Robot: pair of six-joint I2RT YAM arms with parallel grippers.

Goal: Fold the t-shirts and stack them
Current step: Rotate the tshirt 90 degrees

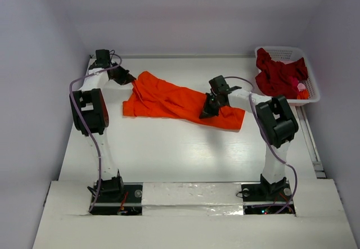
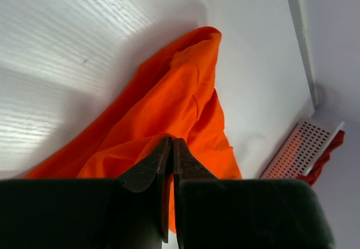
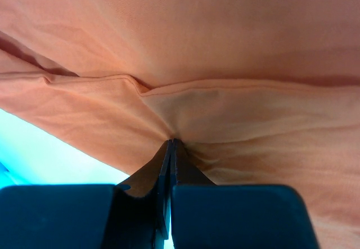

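The bright orange t-shirt point(image 1: 169, 100) lies crumpled in a long band across the back half of the table. My left gripper point(image 1: 130, 81) is at its far left corner, shut on a fold of the orange cloth point(image 2: 169, 103), which shows between the fingers at the tips point(image 2: 171, 140). My right gripper point(image 1: 205, 114) is over the shirt's right part, shut and pinching a pucker of the fabric point(image 3: 225, 46) at its tips point(image 3: 171, 141). The dark crimson t-shirt point(image 1: 278, 72) is heaped in the basket at the back right.
The white latticed basket point(image 1: 313, 94) stands at the table's back right corner, and its side point(image 2: 304, 148) shows in the left wrist view. A bit of pink cloth point(image 1: 301, 86) lies in it beside the crimson tee. White walls close the table at the back and sides.
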